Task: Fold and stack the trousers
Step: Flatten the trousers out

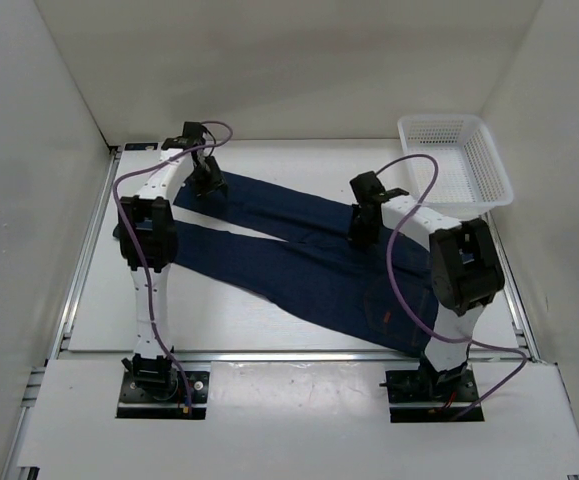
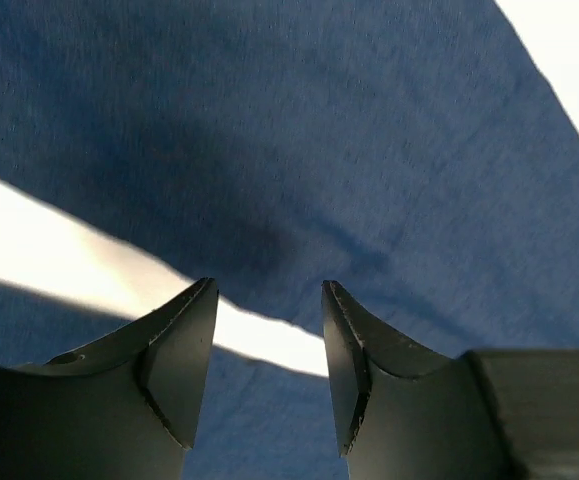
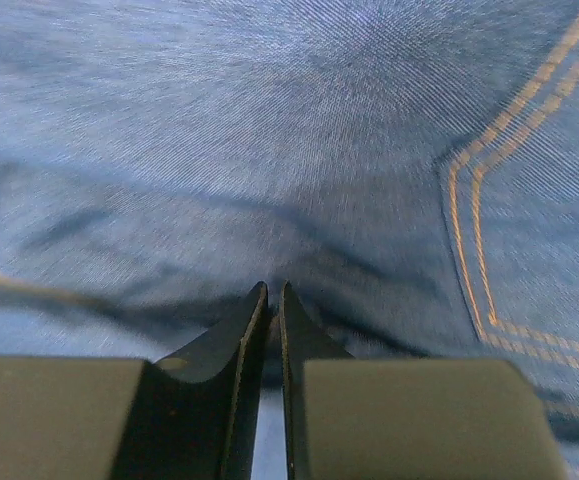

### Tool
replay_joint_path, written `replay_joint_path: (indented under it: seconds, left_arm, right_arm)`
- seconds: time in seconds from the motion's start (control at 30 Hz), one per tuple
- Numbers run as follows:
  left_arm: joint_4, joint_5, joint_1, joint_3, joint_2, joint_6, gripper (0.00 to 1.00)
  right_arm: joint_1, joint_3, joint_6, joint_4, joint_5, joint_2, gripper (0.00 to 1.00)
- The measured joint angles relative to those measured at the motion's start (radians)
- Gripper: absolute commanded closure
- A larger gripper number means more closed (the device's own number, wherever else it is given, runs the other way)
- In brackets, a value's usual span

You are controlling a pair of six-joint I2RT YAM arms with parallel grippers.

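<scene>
The dark navy trousers point(image 1: 309, 270) lie spread flat across the table, legs reaching to the back left and waist at the near right. My left gripper point(image 1: 207, 180) hovers over the far leg. In the left wrist view it point(image 2: 269, 290) stands open, with nothing between its fingers, over blue cloth point(image 2: 349, 150) and a white strip of table between the legs. My right gripper point(image 1: 362, 230) is down on the upper part of the trousers. In the right wrist view its point(image 3: 272, 288) jaws are pinched on a small fold of denim point(image 3: 269, 130), with creases running out from the tips. Orange pocket stitching point(image 3: 469, 250) shows to the right.
A white mesh basket point(image 1: 489, 165) stands at the back right corner of the table, with the right arm's purple cable looping in front of it. White walls close the table in on the left, back and right.
</scene>
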Motion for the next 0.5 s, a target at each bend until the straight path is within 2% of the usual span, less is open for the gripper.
replay_joint_path:
  seconds: [0.2, 0.5]
  left_arm:
    - [-0.004, 0.021, 0.016, 0.021, 0.068, -0.021, 0.43]
    - [0.017, 0.040, 0.077, -0.201, -0.028, -0.036, 0.44]
  right_arm:
    - [0.022, 0.002, 0.022, 0.028, 0.001, 0.091, 0.86]
    - [0.116, -0.102, 0.042, 0.069, 0.019, 0.015, 0.86]
